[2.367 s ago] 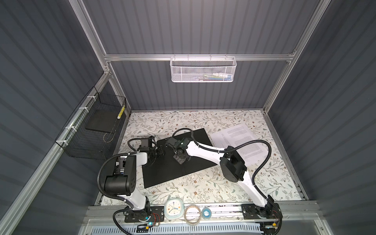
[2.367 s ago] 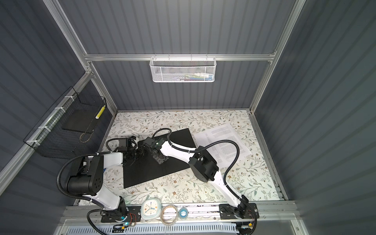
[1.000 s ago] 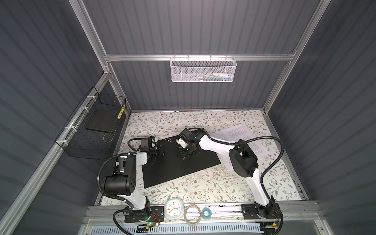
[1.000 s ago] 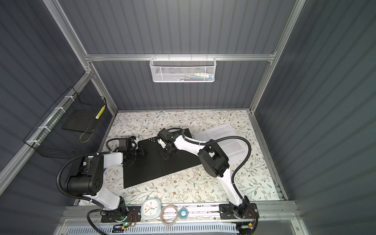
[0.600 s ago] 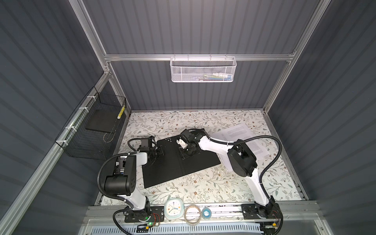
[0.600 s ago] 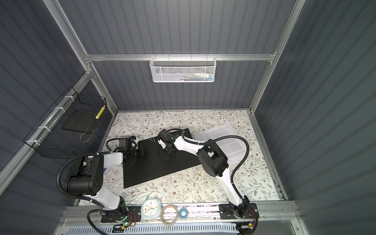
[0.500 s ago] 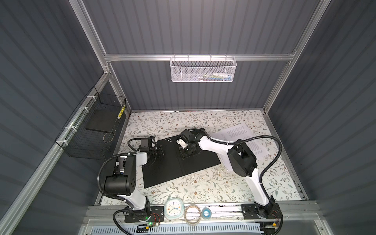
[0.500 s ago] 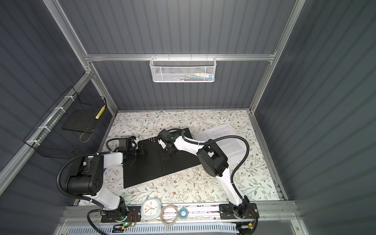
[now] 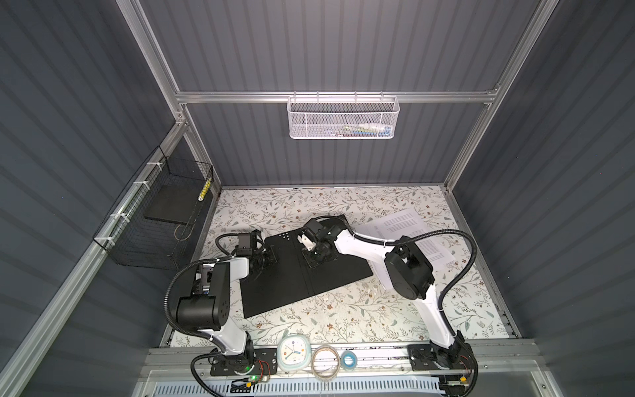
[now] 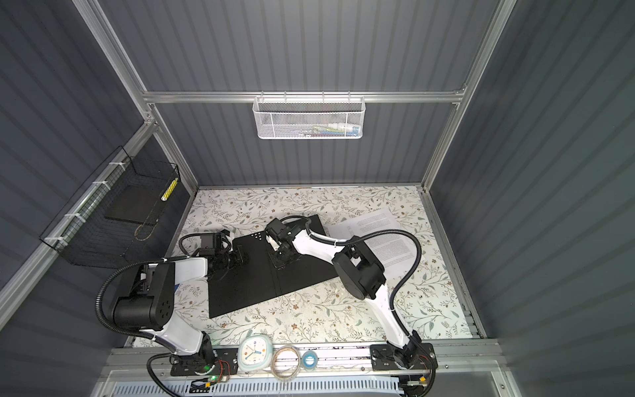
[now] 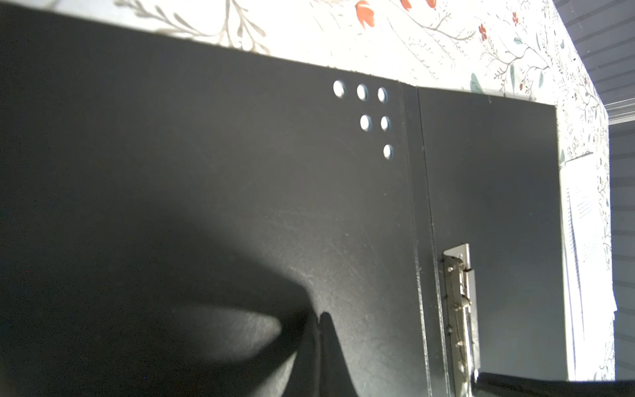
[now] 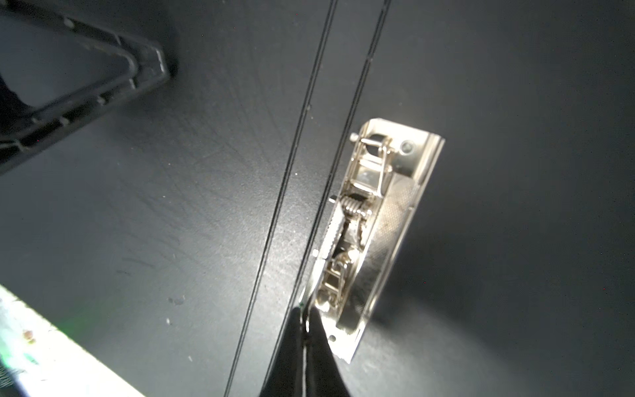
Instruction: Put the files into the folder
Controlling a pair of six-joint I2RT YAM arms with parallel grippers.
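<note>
I am pinning the open folder point(image 9: 292, 285), lying left of the middle of the table point(image 9: 343, 309), with my clenched left gripper point(image 11: 319, 316), and working its metal clamp point(image 12: 378, 220) with the clenched right gripper point(image 12: 304, 321). The files point(image 9: 402, 223) are lying near the table's right edge. Next, I judge, the clamp needs prising open.

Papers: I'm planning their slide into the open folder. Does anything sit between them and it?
Only the right arm: it crosses the folder half beside the papers, its shut pincer at the metal clip. No loose thing lies between.
</note>
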